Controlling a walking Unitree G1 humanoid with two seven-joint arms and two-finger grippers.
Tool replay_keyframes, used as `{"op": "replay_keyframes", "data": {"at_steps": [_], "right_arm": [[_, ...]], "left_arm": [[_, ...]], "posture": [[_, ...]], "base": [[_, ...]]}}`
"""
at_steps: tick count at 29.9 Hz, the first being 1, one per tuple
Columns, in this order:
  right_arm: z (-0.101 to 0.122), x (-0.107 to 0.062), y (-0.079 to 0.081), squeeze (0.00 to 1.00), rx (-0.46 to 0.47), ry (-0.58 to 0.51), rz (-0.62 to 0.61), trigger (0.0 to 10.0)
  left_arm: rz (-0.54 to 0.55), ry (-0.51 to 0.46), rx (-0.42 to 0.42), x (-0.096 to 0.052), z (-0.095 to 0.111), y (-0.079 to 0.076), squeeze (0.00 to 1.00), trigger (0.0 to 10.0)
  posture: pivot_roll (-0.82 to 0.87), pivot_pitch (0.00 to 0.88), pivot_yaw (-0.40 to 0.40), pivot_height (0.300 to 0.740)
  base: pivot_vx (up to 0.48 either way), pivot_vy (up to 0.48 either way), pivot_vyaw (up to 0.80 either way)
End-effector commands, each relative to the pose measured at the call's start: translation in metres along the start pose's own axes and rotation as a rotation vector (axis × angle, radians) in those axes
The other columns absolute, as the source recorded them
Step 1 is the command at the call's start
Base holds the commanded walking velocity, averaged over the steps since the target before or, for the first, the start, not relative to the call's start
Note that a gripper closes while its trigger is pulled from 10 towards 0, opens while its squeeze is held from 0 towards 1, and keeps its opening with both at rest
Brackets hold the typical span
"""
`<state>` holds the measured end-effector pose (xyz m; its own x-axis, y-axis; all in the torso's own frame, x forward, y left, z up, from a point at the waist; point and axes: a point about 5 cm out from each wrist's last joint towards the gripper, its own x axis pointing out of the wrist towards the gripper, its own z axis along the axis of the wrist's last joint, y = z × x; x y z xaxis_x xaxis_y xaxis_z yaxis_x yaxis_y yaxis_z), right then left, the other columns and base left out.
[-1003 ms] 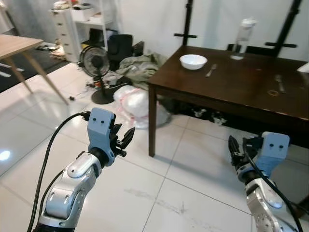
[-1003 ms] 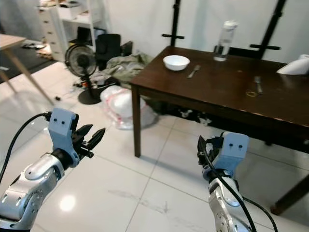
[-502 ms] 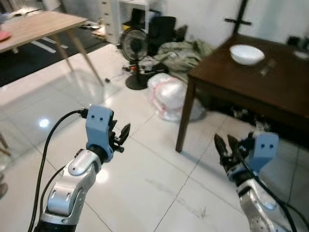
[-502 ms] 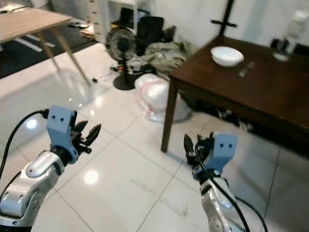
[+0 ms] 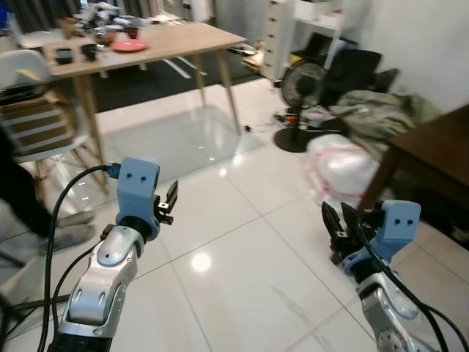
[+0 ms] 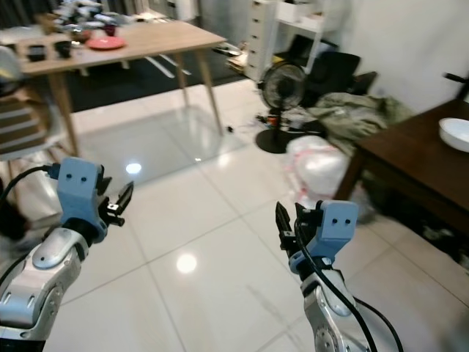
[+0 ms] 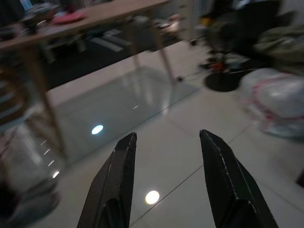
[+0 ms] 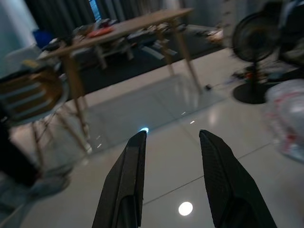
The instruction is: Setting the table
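Left end effector (image 5: pixel 170 202): raised over white tiled floor (image 5: pixel 242 257), fingers parted, grasping nothing.
Right end effector (image 5: pixel 338 222): raised over floor, fingers parted, grasping nothing.
Light wooden desk (image 5: pixel 157 45): well ahead of left end effector; carries red plate (image 5: pixel 130 45) and dark cups (image 5: pixel 89 51).
Dark desk (image 6: pixel 421 158): ahead-right of right end effector; white bowl (image 6: pixel 456 134) on it.
Standing fan (image 5: pixel 302 103): between the desks, beside clothes pile (image 5: pixel 374 117).
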<state>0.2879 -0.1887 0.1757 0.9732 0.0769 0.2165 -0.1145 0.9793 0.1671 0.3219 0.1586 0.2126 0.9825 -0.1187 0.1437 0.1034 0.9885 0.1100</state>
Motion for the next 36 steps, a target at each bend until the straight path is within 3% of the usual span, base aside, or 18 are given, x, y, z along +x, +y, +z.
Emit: {"op": "replay_keyframes", "data": {"at_steps": [1, 8, 27, 36], "right_arm": [[0.001, -0.001, -0.001, 0.0, 0.002, -0.008, -0.006, 10.0], [0.0, -0.001, 0.0, 0.0, -0.011, -0.001, -0.003, 10.0], [-0.003, -0.002, -0.004, 0.0, 0.013, 0.007, -0.019, 10.0], [-0.009, -0.005, -0.018, 0.0, 0.01, 0.028, -0.103, 10.0]], "left_arm": [[0.034, -0.01, 0.011, 0.001, 0.001, 0.006, 0.0, 10.0], [0.045, -0.012, 0.009, 0.001, 0.0, 0.006, 0.0, 10.0], [0.047, -0.015, -0.003, 0.002, -0.002, 0.004, 0.0, 10.0], [0.041, 0.0, -0.009, 0.0, -0.006, 0.004, 0.0, 10.0]], "posture": [[0.05, 0.073, 0.081, 0.74], [0.05, 0.073, 0.081, 0.74], [0.05, 0.078, 0.074, 0.74], [0.05, 0.074, 0.075, 0.74]], "base": [[0.472, 0.0, 0.8], [0.472, 0.0, 0.78], [0.472, 0.0, 0.0], [0.472, 0.0, 0.0]]}}
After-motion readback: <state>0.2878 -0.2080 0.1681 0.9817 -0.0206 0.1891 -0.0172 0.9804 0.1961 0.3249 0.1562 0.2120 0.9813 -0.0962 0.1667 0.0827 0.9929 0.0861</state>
